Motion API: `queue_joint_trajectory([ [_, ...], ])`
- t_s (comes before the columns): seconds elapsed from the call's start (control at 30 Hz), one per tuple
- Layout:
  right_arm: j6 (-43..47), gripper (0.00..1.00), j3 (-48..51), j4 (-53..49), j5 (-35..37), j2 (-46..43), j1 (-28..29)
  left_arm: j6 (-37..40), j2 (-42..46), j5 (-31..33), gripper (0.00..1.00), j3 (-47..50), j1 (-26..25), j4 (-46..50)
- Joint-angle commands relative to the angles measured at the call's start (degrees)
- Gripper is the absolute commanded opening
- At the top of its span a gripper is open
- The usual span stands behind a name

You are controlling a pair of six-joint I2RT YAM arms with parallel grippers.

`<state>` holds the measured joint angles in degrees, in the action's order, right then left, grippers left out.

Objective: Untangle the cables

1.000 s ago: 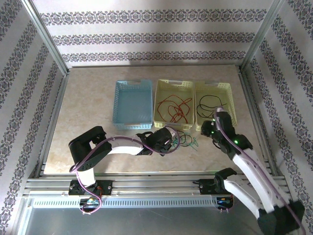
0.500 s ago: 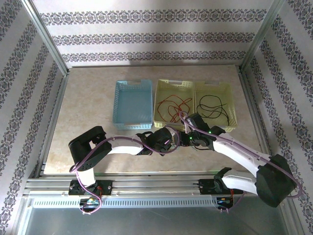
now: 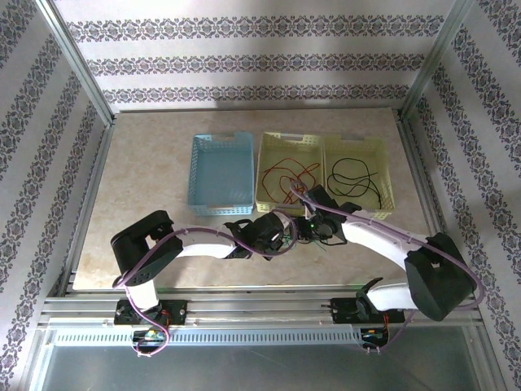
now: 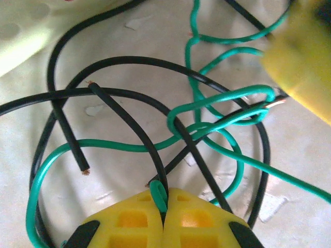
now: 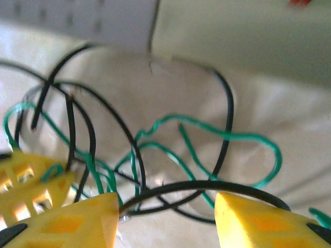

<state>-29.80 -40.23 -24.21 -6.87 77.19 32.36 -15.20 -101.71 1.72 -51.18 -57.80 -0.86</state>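
Note:
A tangle of green and black cables (image 3: pixel 308 237) lies on the table just in front of the middle basket. My left gripper (image 3: pixel 285 232) reaches it from the left. In the left wrist view the left gripper (image 4: pixel 163 195) is shut on a loop of green cable (image 4: pixel 119 147), and a black cable (image 4: pixel 155 60) runs right past that pinch. My right gripper (image 3: pixel 313 229) hangs over the tangle from the right. In the right wrist view the right gripper (image 5: pixel 165 214) stands open, and a black cable (image 5: pixel 207 185) lies across the gap between its yellow fingertips (image 5: pixel 77 219). Green cable (image 5: pixel 248 137) curls beyond.
Three baskets stand in a row behind the tangle: an empty blue one (image 3: pixel 199 173), a yellow one (image 3: pixel 264 175) holding red cables (image 3: pixel 293 174), and a yellow one (image 3: pixel 384 175) holding a black cable (image 3: pixel 354 177). Metal frame rails border the table.
My right arm swung left from the right-hand basket to the tangle and its jaws opened wider. The left gripper stayed where it was, shut on the green cable.

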Motion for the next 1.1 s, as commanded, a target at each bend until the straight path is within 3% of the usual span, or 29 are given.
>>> queue_joint_trajectory([
  [0.0, -2.1, 0.51, -2.1, 4.9, 1.6, 1.2, -0.4, 1.3, 1.2, -3.3, 0.0, 1.3, -0.7, 2.0],
  [0.37, -3.5, 0.44, -2.8, 7.9, 1.3, 5.2, -0.2, 1.4, 1.1, -4.2, 0.0, 1.0, -0.7, 2.0],
  [0.73, -3.8, 0.07, -1.2, 8.8, 3.2, 5.4, 0.6, 1.4, 1.5, -4.1, 0.0, 1.9, -0.7, 1.4],
  [0.9, -2.5, 0.02, -0.2, 8.4, 3.4, 0.6, 0.9, 0.7, 1.5, -3.4, 0.0, 2.9, -0.7, 1.1],
  [1.07, -1.6, 0.01, -0.1, 7.8, 0.6, -12.2, 1.2, 0.5, 1.2, -3.2, 0.0, 3.7, -0.8, 0.9],
])
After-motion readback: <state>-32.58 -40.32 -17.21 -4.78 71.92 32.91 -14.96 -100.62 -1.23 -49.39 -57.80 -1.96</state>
